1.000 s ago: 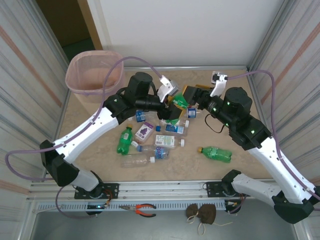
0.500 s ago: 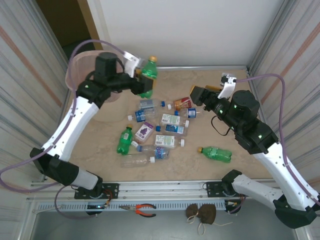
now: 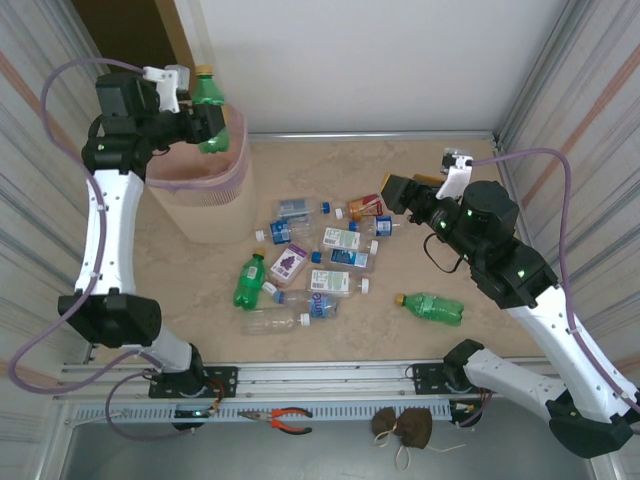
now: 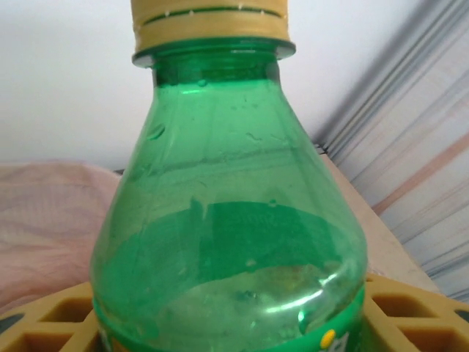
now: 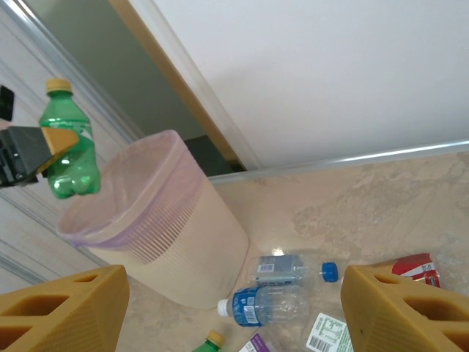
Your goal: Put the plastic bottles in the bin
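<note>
Pinched upright in the left gripper (image 3: 203,124), the green bottle (image 3: 207,96) hangs by the bin's (image 3: 205,212) far rim, so release could bounce it outside; right gripper (image 3: 393,190) spread, empty.

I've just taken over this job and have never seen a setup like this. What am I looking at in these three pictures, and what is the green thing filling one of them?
These are two white robot arms bolted at the near edge of a beige table. The wide picture comes from a fixed camera above and behind them. The other two come from a camera on each wrist.

The left gripper is shut on a green plastic bottle with a yellow cap, held upright by the rim of the tall beige bin with a pink liner. The left wrist camera sees that bottle up close.

The right gripper is open and holds nothing, near the loose plastic bottles lying on the table.
</note>
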`<action>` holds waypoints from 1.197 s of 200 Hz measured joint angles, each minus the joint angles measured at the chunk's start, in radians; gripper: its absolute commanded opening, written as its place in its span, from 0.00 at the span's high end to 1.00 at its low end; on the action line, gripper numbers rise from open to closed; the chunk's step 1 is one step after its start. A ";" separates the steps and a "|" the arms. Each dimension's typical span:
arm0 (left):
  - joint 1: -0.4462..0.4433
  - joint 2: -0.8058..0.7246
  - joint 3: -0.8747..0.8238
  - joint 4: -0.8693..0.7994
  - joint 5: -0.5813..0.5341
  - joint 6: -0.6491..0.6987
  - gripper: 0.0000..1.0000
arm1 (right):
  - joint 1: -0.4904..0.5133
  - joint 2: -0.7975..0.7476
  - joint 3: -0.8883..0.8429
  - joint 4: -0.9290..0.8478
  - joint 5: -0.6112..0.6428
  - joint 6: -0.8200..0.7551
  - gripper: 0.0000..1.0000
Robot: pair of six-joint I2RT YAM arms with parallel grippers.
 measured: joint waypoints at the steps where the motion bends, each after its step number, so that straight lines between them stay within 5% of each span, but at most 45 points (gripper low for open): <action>1: 0.002 0.002 0.001 -0.001 0.000 0.000 0.47 | 0.000 0.000 0.000 0.000 0.000 0.000 0.25; 55: 0.058 0.153 0.023 -0.099 0.018 0.022 0.47 | 0.000 0.000 0.000 -0.001 0.000 0.000 0.25; 239: 0.002 0.406 -0.091 -0.177 -0.007 0.147 0.44 | -0.002 0.015 -0.001 0.000 -0.001 0.001 0.24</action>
